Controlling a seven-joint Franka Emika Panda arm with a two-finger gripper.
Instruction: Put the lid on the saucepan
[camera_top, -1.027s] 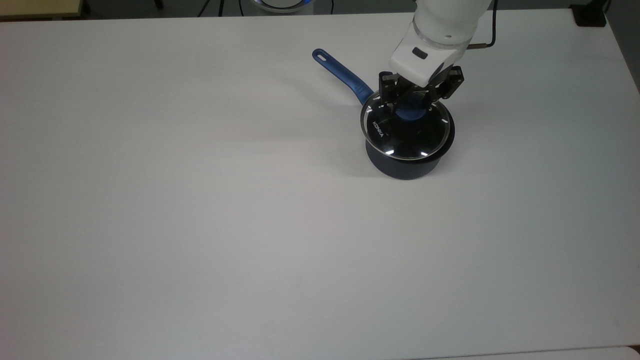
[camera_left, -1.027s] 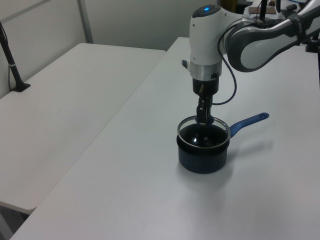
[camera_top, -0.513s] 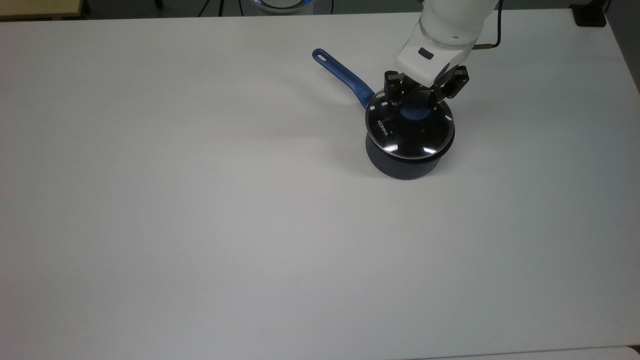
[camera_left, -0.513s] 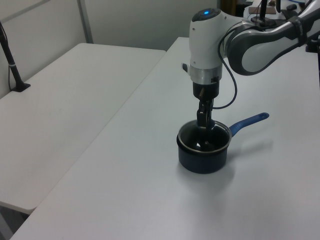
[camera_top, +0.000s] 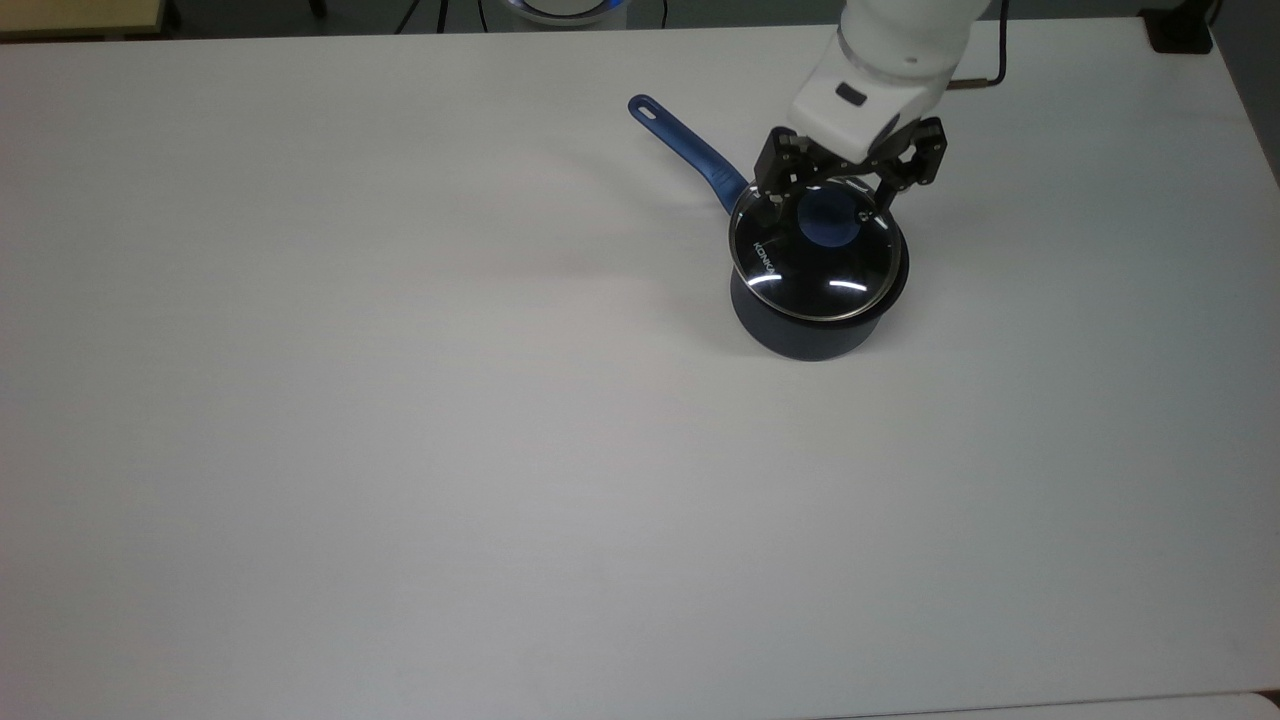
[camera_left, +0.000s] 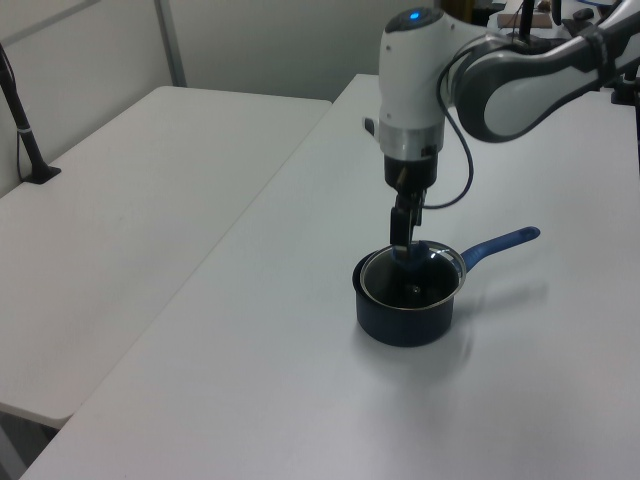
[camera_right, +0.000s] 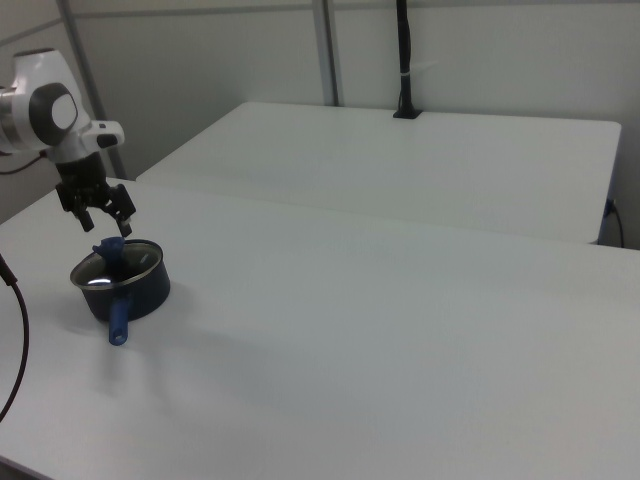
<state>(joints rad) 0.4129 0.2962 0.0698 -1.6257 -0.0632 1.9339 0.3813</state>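
The tool (camera_top: 828, 190) is seen spread apart just above the blue knob (camera_top: 829, 222), its 2 fingers clear of it, so the lid (camera_top: 815, 258) is judged released. The lid lies askew on the saucepan (camera_top: 812, 325), near the counter (camera_top: 400, 400)'s far edge in the top view.

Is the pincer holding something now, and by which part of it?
Nothing: the pincer is open above the blue knob of the round clear glass lid, which lies on the dark navy saucepan.
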